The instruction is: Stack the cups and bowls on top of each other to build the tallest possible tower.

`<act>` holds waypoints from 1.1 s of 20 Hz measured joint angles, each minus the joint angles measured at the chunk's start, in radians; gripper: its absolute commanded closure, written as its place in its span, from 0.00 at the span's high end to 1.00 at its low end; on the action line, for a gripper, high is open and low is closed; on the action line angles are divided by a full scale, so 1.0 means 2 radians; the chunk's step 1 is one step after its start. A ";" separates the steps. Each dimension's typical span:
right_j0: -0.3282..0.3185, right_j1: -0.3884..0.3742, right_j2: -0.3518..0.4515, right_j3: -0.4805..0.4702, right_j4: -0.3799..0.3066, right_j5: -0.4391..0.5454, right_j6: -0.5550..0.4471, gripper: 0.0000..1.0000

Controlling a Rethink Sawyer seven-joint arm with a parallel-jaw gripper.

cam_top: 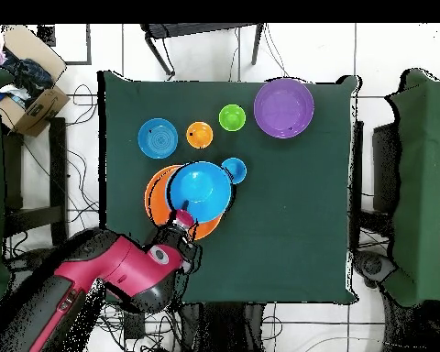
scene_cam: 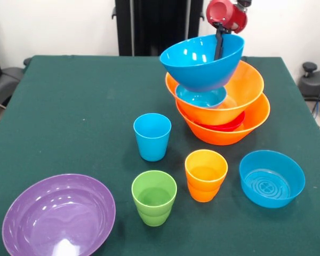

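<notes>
The robot's arm (cam_top: 104,275) is built of thick, rounded crimson segments with black sections and black joints. Its wrist housing (scene_cam: 226,15) is a glossy red cylinder with a dark cap. A slim black end effector (scene_cam: 219,47) extends from it.

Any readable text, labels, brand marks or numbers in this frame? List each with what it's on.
None can be read.
The small blue bowl has moulded rings on its inside bottom, no letters legible.
The cardboard box beside the table in the overhead view shows no readable print.
The cups, bowls, green table and gripper carry no visible markings.
</notes>
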 measured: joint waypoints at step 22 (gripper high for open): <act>0.001 0.001 0.000 0.001 0.000 0.009 0.000 0.00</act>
